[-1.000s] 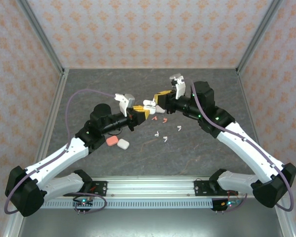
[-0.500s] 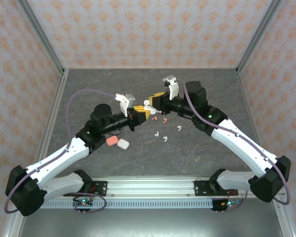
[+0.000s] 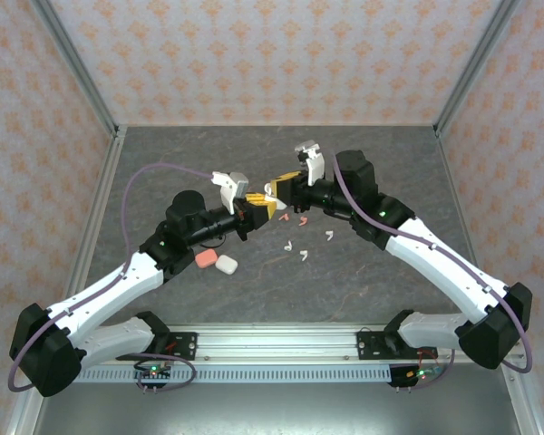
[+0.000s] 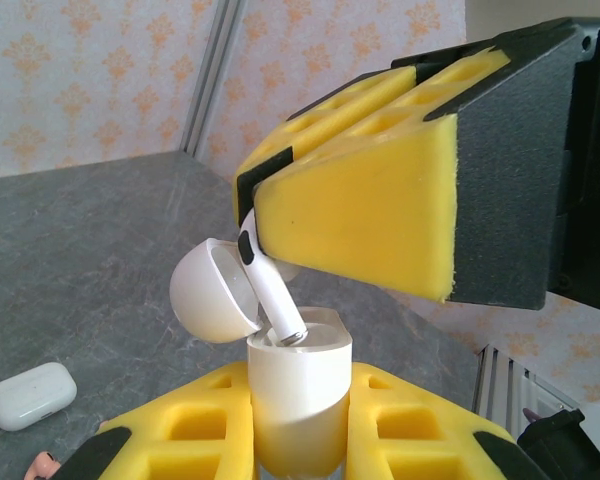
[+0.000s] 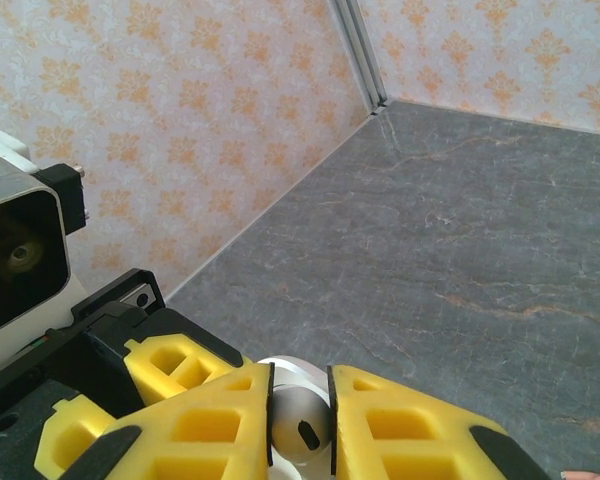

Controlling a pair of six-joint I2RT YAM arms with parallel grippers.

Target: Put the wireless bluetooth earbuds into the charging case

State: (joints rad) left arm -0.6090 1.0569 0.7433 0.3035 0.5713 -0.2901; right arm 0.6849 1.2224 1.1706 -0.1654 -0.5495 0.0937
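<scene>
My left gripper [image 3: 257, 207] is shut on a white charging case [image 4: 298, 400] held upright, its round lid [image 4: 212, 292] flipped open to the left. My right gripper [image 3: 279, 188] is shut on a white earbud [image 4: 270, 290], seen from above between the yellow pads [image 5: 302, 428]. The earbud tilts, and its metal stem tip sits in the case's open top. In the left wrist view my left gripper [image 4: 300, 388] grips the case's lower half, while the right gripper's fingers [image 4: 370, 215] hang just above. My right gripper [image 5: 300, 392] hovers over the case.
Loose earbuds lie on the grey table right of the grippers: two pink ones [image 3: 286, 218] and three white ones [image 3: 329, 236]. A pink case [image 3: 204, 259] and a closed white case [image 3: 226, 265] lie beside my left arm. The patterned walls stand farther off.
My right gripper has moved left and slightly toward the left gripper, bringing the earbud onto the open case. The left arm has stayed put.
</scene>
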